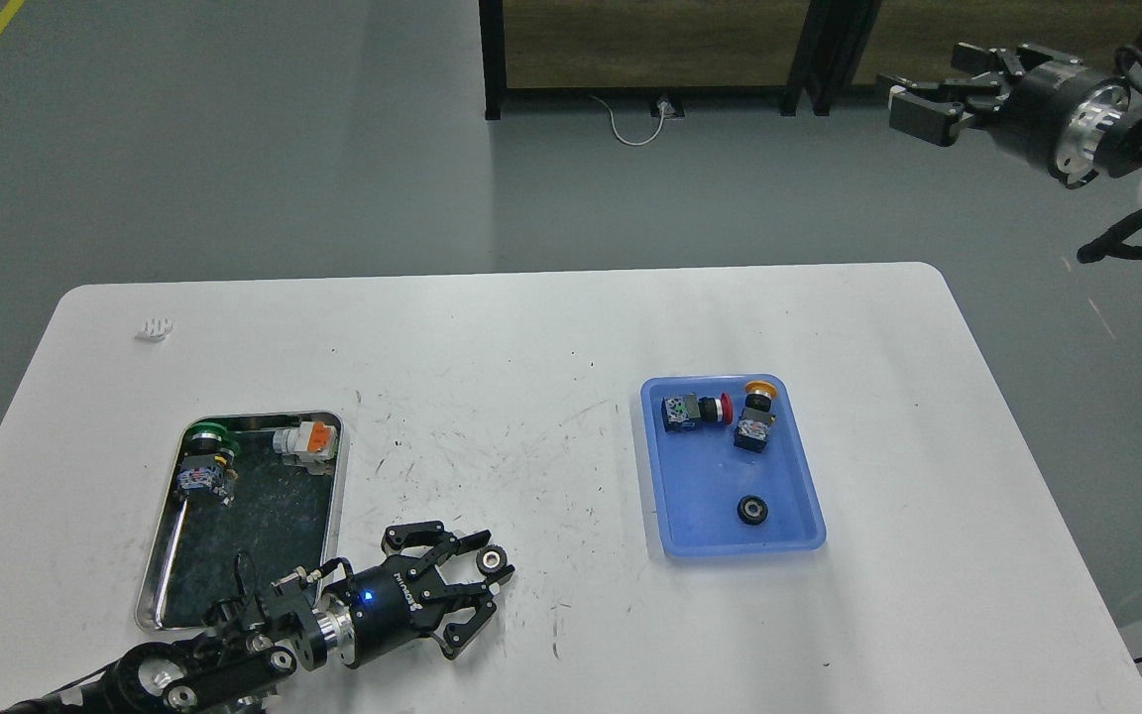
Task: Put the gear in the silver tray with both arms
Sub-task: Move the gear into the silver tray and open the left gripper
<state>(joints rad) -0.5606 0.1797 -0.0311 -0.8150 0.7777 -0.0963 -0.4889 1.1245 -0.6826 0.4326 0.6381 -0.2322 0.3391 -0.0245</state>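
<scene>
A small black gear [493, 562] lies on the white table just right of the silver tray [337, 496]. My left gripper [492, 557] reaches in from the bottom left, and its fingers have closed around this gear at table height. A second black gear [751, 510] lies in the blue tray [811, 496]. My right gripper [933, 91] hangs high at the top right, beyond the table, with its fingers apart and nothing between them.
The silver tray holds a green-capped switch [204, 458] and an orange and white part [305, 441]. The blue tray holds a red-capped switch [695, 410] and a yellow-capped switch [755, 415]. A small white piece [154, 328] lies at the table's far left.
</scene>
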